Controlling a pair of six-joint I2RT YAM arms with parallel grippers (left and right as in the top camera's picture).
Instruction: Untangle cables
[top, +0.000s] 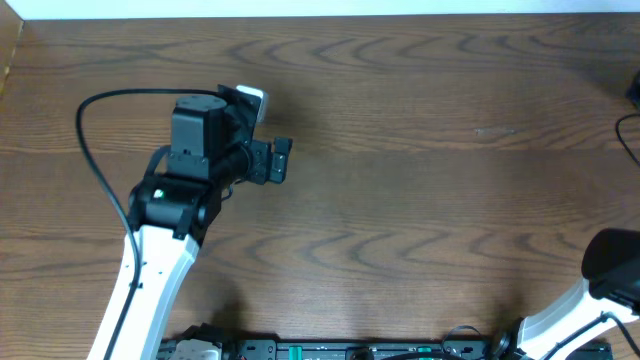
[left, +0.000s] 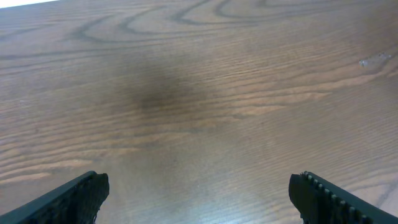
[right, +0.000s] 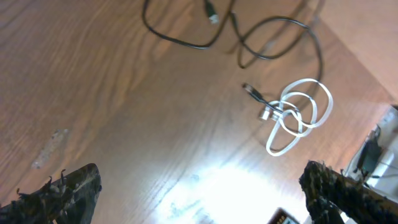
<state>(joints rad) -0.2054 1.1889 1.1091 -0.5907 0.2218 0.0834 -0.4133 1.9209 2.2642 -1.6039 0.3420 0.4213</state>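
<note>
The cables show in the right wrist view: a white cord (right: 300, 115) in small loops with a silver plug, joined to a thin black cord (right: 273, 37) that curls toward the top. They lie on the wooden table ahead of my right gripper (right: 199, 183), which is open, empty and apart from them. A bit of black cord (top: 626, 135) shows at the right edge of the overhead view. My left gripper (top: 279, 160) is open and empty over bare wood at the left; in the left wrist view (left: 199, 190) its fingers are wide apart.
The wooden table (top: 420, 200) fills the view, with its far edge at the top. My right arm (top: 612, 262) sits at the bottom right corner. A thick black arm wire (top: 95, 150) loops at the left. The table's edge (right: 373, 74) runs close behind the cables.
</note>
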